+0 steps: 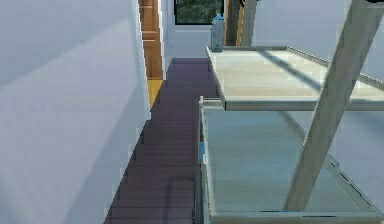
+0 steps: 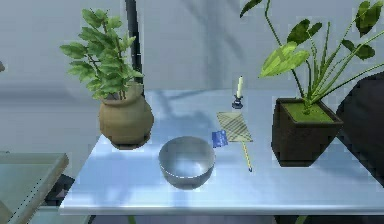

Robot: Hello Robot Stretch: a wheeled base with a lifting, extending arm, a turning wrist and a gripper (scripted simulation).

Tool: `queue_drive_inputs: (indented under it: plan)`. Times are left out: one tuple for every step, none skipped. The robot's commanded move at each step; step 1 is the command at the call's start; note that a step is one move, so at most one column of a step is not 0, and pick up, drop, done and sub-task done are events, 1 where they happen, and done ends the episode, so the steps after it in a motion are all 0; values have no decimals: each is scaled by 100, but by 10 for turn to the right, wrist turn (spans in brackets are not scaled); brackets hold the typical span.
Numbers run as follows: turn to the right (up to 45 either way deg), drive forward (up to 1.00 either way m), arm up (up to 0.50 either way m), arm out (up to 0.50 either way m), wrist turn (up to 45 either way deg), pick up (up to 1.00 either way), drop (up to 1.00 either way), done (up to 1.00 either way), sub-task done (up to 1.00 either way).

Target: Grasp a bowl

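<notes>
Spotting the bowl (image 2: 187,160) by the table's (image 2: 120,182) near edge; a nudge could push it off. Jaws: I can't tell.

No text or number can be read; the small blue item (image 2: 218,139) (just beside the bowl (image 2: 187,161)) shows nothing legible.

We are seeing a bowl (image 2: 187,160) sitting near the front edge of the surface (image 2: 115,182). A left plant (image 2: 126,115) is standing behind it to the left, a right plant (image 2: 305,130) is standing to its right, and a candle (image 2: 238,92) is standing farther back between the two plants.
</notes>
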Motion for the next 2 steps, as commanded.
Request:
queue_drive_inputs:
  plan:
    - [0,0,38,0,0,0,0,0,0]
    - [0,0,0,4,0,0,0,0,0]
